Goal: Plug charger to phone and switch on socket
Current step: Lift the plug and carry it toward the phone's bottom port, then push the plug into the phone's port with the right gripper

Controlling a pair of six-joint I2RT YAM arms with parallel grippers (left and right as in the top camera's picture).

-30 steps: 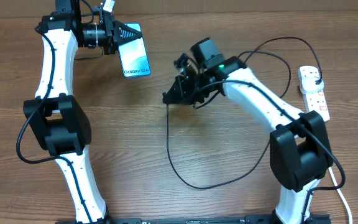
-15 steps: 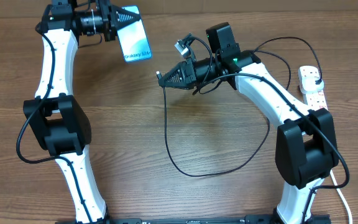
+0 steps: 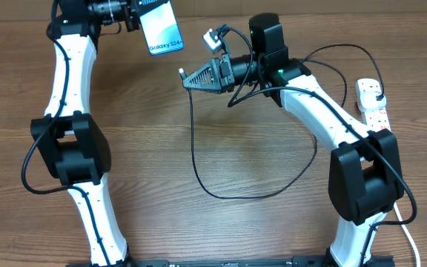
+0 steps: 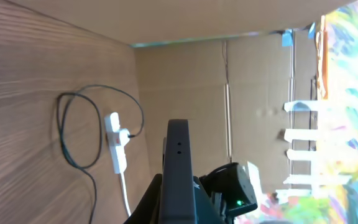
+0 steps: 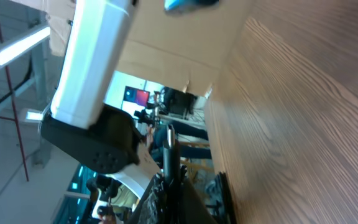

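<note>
At far left, the left end effector (image 3: pixel 138 10) is pressed shut on the far end of the phone (image 3: pixel 161 28), holding it off the surface (image 3: pixel 199 230). The cyan screen faces up and the "Galaxy S24" text sits at the free end. In the left wrist view the phone shows edge-on between the fingers.

Just right of the phone and apart from it, the right end effector (image 3: pixel 187 80) points left with its fingers pinched on the charger (image 3: pixel 193 148) close to the connector (image 3: pixel 181 72). The small tip sticks out past the fingertips toward the phone without touching it. From the grip the black cable hangs straight down, sweeps in a wide loop across the middle of the surface, and climbs behind the right arm.

At the right edge the socket (image 3: pixel 373 104) lies flat on the surface with the charger's plug (image 3: pixel 377 92) seated in it. Its white cord runs off toward the near edge.
</note>
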